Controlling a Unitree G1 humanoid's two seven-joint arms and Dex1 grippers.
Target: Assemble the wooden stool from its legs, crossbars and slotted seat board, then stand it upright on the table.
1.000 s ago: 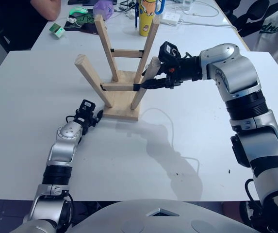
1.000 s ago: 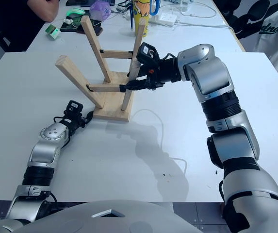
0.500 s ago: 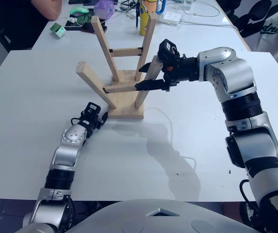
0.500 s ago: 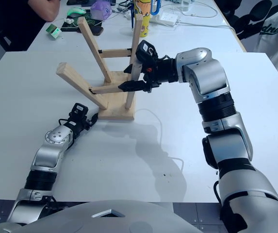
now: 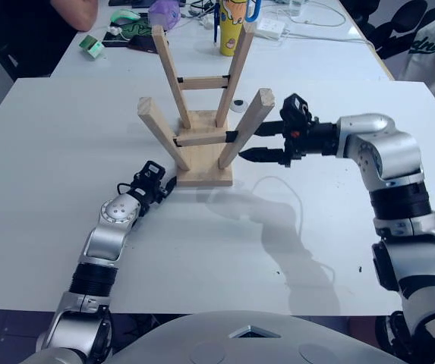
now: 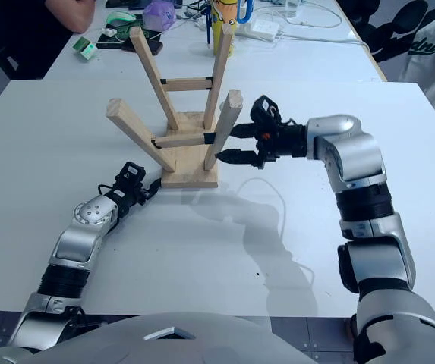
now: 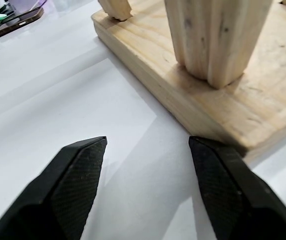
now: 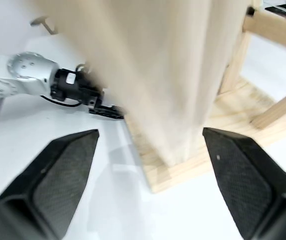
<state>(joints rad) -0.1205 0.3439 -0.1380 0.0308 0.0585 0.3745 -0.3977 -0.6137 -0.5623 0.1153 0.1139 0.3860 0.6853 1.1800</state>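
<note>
Pale wooden stool [image 5: 202, 140] stands upside down on the white table [image 5: 50, 167], its slotted seat board [image 5: 206, 179] flat on the surface and its four legs pointing up, joined by crossbars [image 5: 202, 82]. On the far table a tall yellow cup [image 5: 231, 30] stands upright; what it holds cannot be made out. The right gripper [image 5: 247, 144] is level with the near right leg [image 5: 249, 121], fingers spread wide with the leg just beyond their tips, gripping nothing. The left gripper [image 5: 168, 186] rests low on the table just beside the seat board's near left corner, fingers [image 7: 78, 170] released and one against the wood.
</note>
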